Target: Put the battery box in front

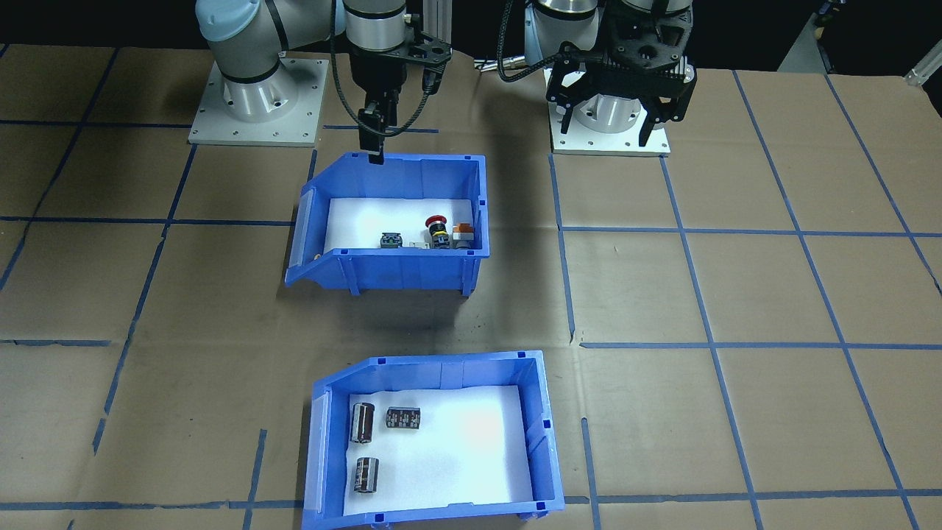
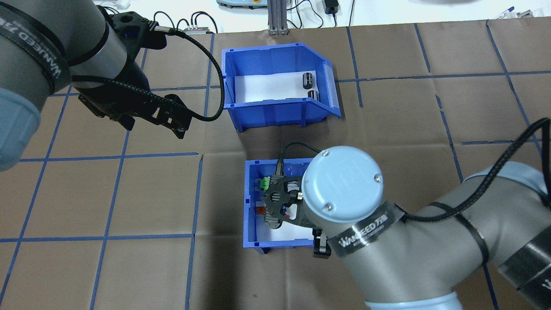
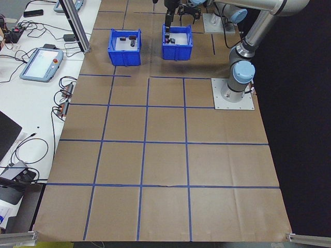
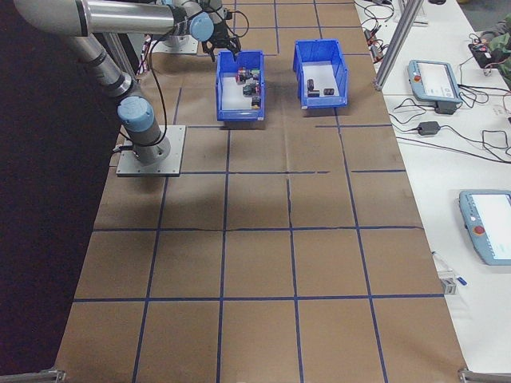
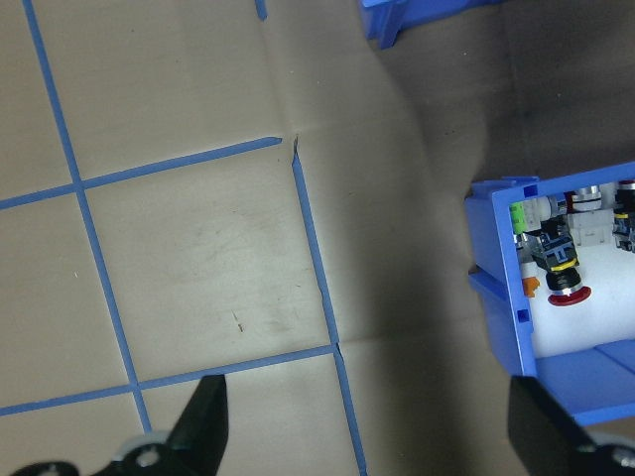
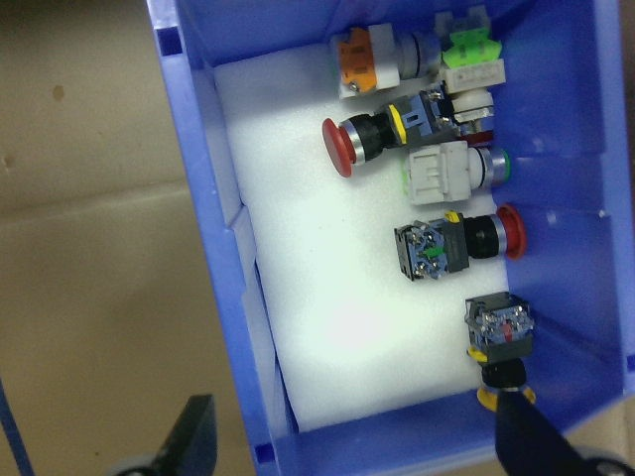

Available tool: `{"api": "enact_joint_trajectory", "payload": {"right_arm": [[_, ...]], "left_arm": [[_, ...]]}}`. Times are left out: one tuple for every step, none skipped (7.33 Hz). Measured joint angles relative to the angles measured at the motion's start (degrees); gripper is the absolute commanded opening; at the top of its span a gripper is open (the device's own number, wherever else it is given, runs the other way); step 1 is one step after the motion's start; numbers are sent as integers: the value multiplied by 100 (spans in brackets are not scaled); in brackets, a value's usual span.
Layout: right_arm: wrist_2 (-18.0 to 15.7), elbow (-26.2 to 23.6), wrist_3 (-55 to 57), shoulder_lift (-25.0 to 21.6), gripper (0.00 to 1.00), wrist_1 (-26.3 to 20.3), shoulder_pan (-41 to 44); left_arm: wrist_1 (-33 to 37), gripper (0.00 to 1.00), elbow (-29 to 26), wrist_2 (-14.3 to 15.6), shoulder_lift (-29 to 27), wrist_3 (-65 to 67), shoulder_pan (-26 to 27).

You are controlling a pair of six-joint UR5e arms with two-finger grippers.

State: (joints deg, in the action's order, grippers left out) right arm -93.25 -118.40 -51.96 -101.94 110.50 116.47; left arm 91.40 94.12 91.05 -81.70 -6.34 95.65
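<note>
Judging from the front-facing view, the battery box is seen standing on the table's far side from the robot, three dark cylinders on its foam, with no gripper near it. The switch bin stands closer to the robot; the right gripper is seen at its rear wall.

Overhead view: the left gripper hangs over bare table, well apart from both bins. The right arm hides much of the switch bin.

Left wrist view: both fingers are spread apart, with nothing between them.

Right wrist view: fingers are spread, one outside the bin wall, one over the inside; no clamping is seen.

Side views: both bins are seen on the table.

Progress assessment: the battery box already appears frontmost; whether further repositioning remains cannot be told.
</note>
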Motion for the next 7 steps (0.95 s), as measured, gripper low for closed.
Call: {"api": "enact_joint_trajectory", "payload": {"right_arm": [[117,264,14,-6,100,-404,-421],[179,494,34,0,100,-616,-905],[205,671,81,3,100,-723,-1378],[217,810,338,8,100,-778,-1822],[224,931,987,12,100,-802,-2198],[223,1069,1960,34,100,-813,-2476],[214,1234,3044,95,100,-845,-2615]], "left_arm": [[3,100,0,0,1,-4,-1],[4,100,1,0,3,-6,-2],[3,100,1,0,4,-7,-2],[3,100,1,3,6,-7,-2],[6,100,3,6,10,-9,-2],[6,100,17,8,20,-16,-2],[3,100,39,9,33,-30,-2]]}}
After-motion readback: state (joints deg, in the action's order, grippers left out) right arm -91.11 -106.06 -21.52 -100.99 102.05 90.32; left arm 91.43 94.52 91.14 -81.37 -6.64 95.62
